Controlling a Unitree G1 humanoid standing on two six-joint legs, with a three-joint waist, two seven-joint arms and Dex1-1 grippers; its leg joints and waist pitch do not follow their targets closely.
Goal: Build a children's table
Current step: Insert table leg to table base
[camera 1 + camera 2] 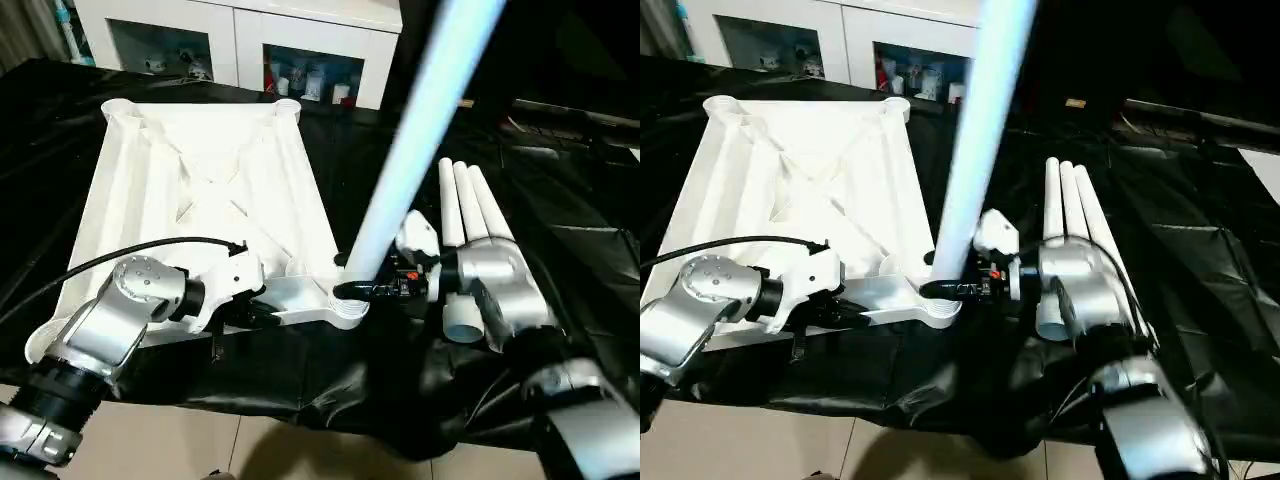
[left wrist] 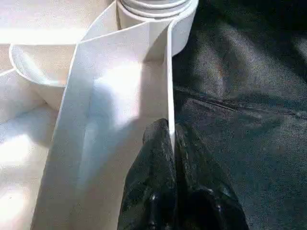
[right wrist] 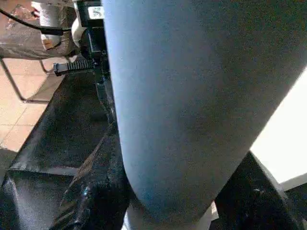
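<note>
Leg upright between right end effector fingers, in tabletop socket.

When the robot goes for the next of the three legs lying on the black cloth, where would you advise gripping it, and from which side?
Probably mid-shaft, coming down from above on the outermost leg. The three lie side by side, touching, so only that one's far flank is free for a finger. Its tube is straight and even there, whereas the near end flares.

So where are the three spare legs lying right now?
In the left eye view the three spare legs lie side by side on the black cover, on the robot's right, just beyond the right gripper and beside the upturned tabletop.
</note>
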